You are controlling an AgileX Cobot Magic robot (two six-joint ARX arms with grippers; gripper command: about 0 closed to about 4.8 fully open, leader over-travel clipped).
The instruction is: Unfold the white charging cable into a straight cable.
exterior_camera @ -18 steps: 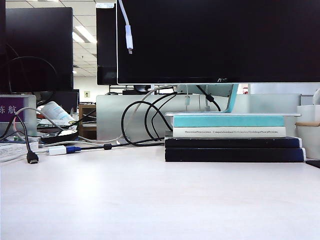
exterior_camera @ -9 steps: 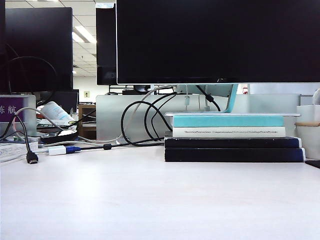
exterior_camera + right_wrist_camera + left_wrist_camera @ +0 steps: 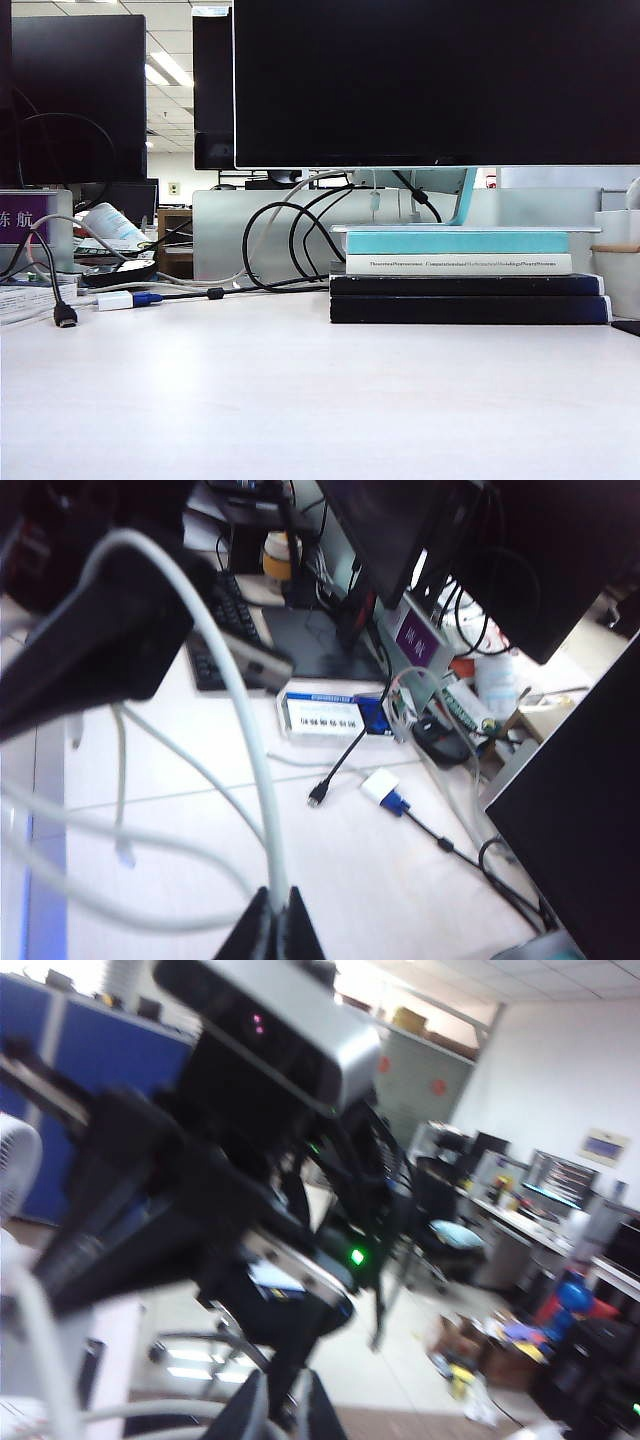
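The right claw [image 3: 272,920] is clamped on the white charging cable [image 3: 240,730], lifted but looping; the left claw [image 3: 285,1415] is nearly together, its hold unclear; straightening remains.

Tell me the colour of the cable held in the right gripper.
White; the charging cable shows best in the right wrist view, pinched in the right gripper.

The exterior camera sits low on the worktop [image 3: 300,400], facing the monitor [image 3: 430,80]. The right wrist camera looks down on this worktop from high; both views share the white-and-blue connector [image 3: 117,300]. The left wrist camera faces the office room, blurred.
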